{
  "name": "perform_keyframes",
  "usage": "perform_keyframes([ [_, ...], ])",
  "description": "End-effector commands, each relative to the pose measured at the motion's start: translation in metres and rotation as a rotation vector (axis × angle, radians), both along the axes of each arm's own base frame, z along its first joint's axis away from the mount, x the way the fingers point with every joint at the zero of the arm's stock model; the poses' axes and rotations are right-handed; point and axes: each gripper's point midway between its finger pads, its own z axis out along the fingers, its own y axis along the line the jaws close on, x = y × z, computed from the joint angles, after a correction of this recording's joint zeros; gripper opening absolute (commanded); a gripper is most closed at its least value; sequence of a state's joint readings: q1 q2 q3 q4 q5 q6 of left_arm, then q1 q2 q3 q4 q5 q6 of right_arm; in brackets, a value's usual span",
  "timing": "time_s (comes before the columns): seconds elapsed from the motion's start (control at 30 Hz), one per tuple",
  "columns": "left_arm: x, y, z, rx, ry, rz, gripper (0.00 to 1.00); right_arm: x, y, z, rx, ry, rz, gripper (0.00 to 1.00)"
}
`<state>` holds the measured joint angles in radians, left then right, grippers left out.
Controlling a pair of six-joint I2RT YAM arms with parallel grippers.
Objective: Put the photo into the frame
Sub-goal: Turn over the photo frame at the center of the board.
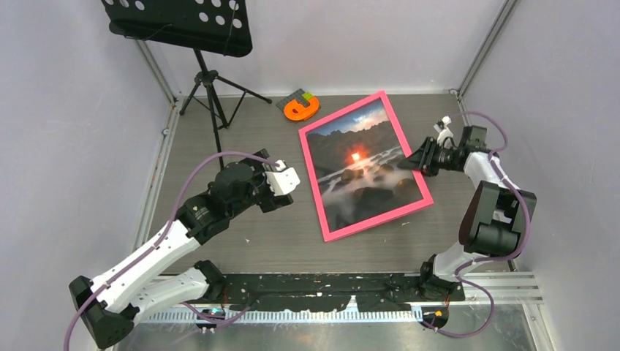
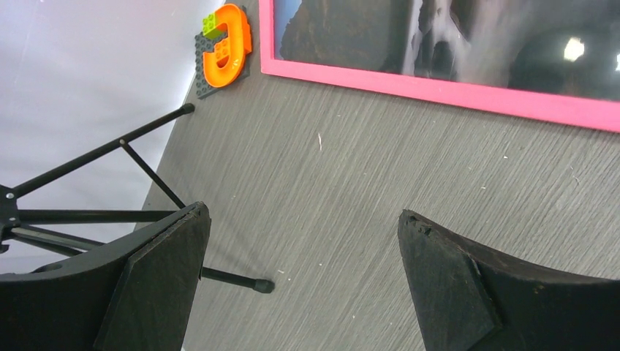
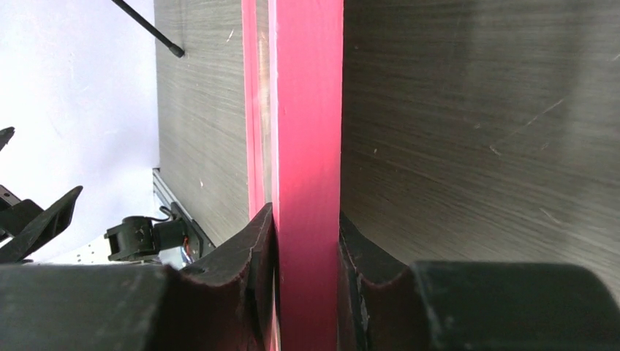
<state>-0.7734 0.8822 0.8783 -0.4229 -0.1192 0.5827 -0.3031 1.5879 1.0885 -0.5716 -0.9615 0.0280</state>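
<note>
Now right gripper (image 1: 417,162) pinches frame (image 1: 379,219) at its right rim, photo (image 1: 360,164) inside; frame likely stiff, light, thin: grip rims; left gripper (image 1: 290,178) gapes wide.

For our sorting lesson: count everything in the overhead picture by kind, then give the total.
robot arms: 2 (left arm, right arm)
picture frame: 1
photo: 1
music stand: 1
toy brick cluster: 1
Total: 6
</note>
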Motion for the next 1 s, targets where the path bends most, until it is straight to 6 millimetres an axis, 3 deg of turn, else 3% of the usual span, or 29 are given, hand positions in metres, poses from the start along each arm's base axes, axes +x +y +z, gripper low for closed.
perform_keyframes([
  [0.0, 0.009, -0.007, 0.005, -0.035, -0.02, 0.009, 1.0, 0.007, 0.0, -0.012, -0.004, -0.151, 0.01, 0.06],
  [0.23, 0.013, -0.009, 0.0, -0.018, -0.012, 0.017, 1.0, -0.013, 0.01, -0.06, 0.084, -0.018, 0.009, 0.09],
  [0.47, 0.017, -0.011, -0.005, -0.016, -0.005, 0.026, 1.0, -0.024, 0.004, -0.09, 0.087, 0.084, -0.022, 0.15],
  [0.73, 0.017, -0.01, -0.005, -0.018, -0.009, 0.03, 1.0, -0.03, -0.011, -0.113, 0.095, 0.151, -0.072, 0.31],
  [0.97, 0.016, -0.009, -0.007, -0.018, -0.008, 0.033, 1.0, -0.032, -0.011, -0.117, 0.12, 0.166, -0.07, 0.4],
])
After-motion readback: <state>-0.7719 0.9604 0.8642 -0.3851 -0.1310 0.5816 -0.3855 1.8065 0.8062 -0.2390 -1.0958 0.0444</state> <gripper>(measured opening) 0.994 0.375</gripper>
